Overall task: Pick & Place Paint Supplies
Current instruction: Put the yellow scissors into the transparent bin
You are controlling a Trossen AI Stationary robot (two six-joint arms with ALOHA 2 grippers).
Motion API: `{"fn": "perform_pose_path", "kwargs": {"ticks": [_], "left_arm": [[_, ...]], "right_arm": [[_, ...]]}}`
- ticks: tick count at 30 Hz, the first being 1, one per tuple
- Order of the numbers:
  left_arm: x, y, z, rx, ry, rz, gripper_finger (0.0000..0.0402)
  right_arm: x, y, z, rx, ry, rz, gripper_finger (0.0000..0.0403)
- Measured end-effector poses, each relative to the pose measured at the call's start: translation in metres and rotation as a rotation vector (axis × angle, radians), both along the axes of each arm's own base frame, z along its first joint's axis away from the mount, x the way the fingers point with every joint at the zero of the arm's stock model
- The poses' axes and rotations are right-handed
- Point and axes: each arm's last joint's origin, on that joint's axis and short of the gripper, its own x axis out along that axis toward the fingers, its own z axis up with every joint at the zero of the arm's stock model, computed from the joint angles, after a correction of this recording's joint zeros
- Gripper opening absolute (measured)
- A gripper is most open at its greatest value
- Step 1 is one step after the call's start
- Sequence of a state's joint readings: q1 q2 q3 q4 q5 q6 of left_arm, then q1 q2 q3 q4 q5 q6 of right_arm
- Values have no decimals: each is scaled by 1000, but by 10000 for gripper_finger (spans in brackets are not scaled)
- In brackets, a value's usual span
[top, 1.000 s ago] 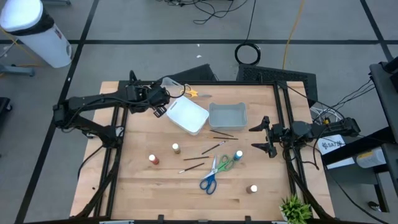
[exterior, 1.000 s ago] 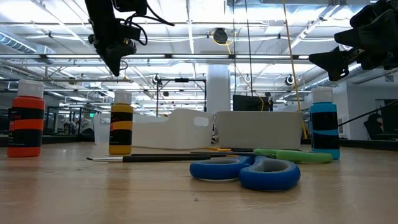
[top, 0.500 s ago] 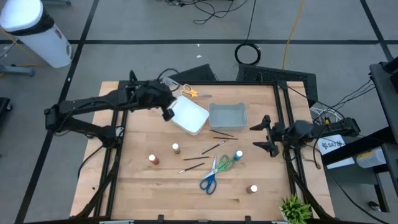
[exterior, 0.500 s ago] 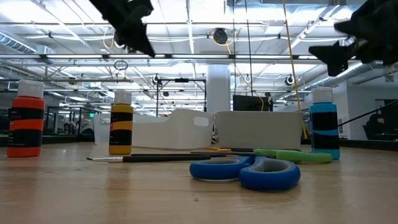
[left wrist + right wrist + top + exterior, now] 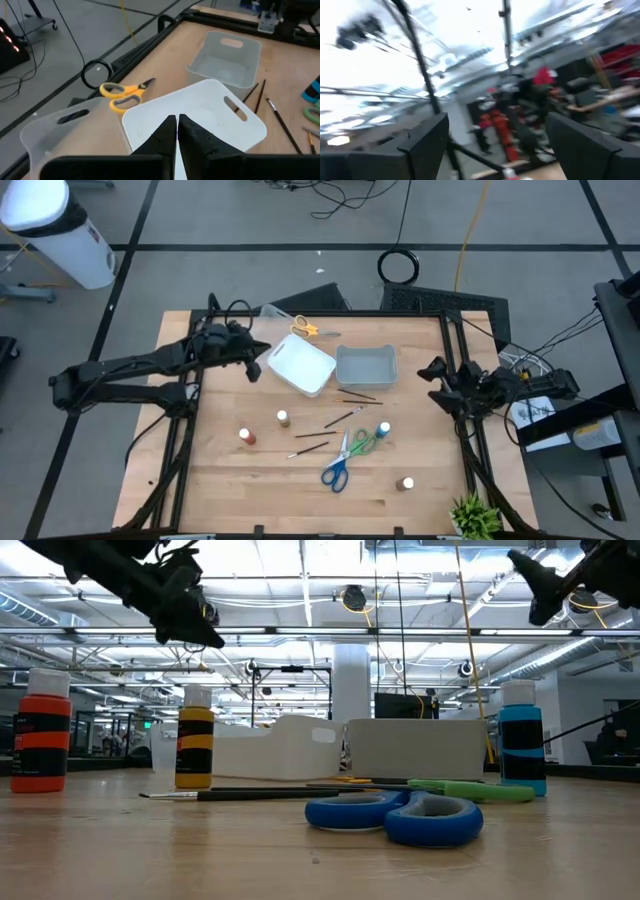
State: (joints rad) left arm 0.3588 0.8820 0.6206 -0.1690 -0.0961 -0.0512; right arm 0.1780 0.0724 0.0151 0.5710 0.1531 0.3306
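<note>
My left gripper [image 5: 251,370] hangs shut above the table, just left of the white bin [image 5: 301,366], touching nothing; its wrist view looks over that bin [image 5: 200,117]. Yellow scissors [image 5: 305,329] [image 5: 121,95] lie flat on the table behind the bin. Four small paint bottles stand upright: blue [image 5: 383,429], red-brown [image 5: 247,437] and two more [image 5: 283,418] [image 5: 406,483]. Green scissors [image 5: 361,443], blue scissors [image 5: 336,471] and thin brushes [image 5: 343,418] lie flat mid-table. My right gripper [image 5: 438,383] is open, raised near the right edge and tipped up.
A grey bin [image 5: 365,366] stands right of the white one, and a clear bin [image 5: 272,312] sits at the far edge. In the low view the blue scissors [image 5: 400,816] lie nearest. A plant [image 5: 475,518] stands at the near right corner.
My left gripper has shifted a little and tipped from pointing down to slanting, staying shut. My right gripper has drawn back toward the right edge, risen and tipped upward. No object has moved.
</note>
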Motion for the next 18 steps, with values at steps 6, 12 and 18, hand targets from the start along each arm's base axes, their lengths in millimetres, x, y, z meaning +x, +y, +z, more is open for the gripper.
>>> {"fn": "perform_pose_path", "kwargs": {"ticks": [6,12,18], "left_arm": [[-1,0,-2,1,9,-3,26],[-1,-1,-3,13,23,-12,26],[-1,-1,-3,66,47,-38,26]], "right_arm": [[-1,-8,2,48,8,-279,313],[-1,-17,-4,166,102,-627,313],[16,-21,10,25,231,-658,313]]}}
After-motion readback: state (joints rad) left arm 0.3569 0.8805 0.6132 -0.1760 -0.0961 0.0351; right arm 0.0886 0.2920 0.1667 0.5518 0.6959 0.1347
